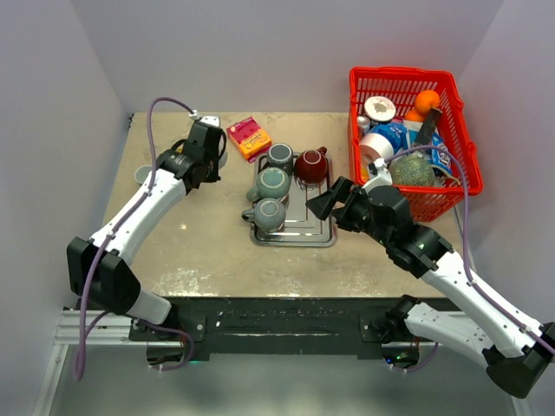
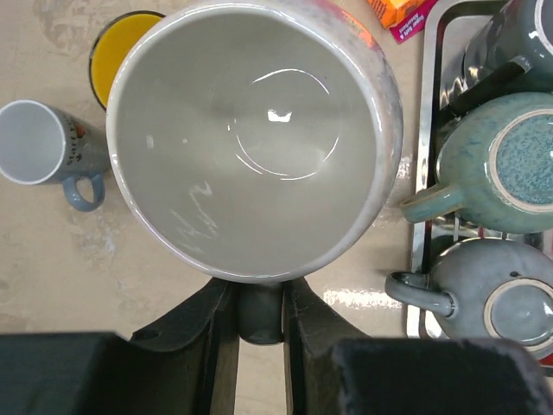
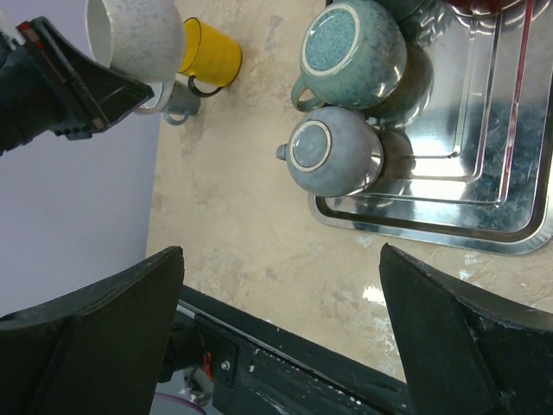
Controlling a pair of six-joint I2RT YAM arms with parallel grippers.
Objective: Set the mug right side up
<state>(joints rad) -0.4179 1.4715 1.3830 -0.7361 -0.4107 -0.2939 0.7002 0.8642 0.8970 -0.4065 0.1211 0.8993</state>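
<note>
Speckled mug (image 2: 259,138) looks mouth-up, left jaws pinching its handle (image 2: 259,313), right jaws spread. I'd lower it level onto the table (image 2: 52,259).

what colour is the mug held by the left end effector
Off-white with fine speckles; the mug shows best in the right wrist view.

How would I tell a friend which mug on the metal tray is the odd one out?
Start at the metal tray in the middle of the table. Look at its far right corner, the side nearest the red basket. The red mug there stands out: its three neighbours are grey or blue-green.
</note>
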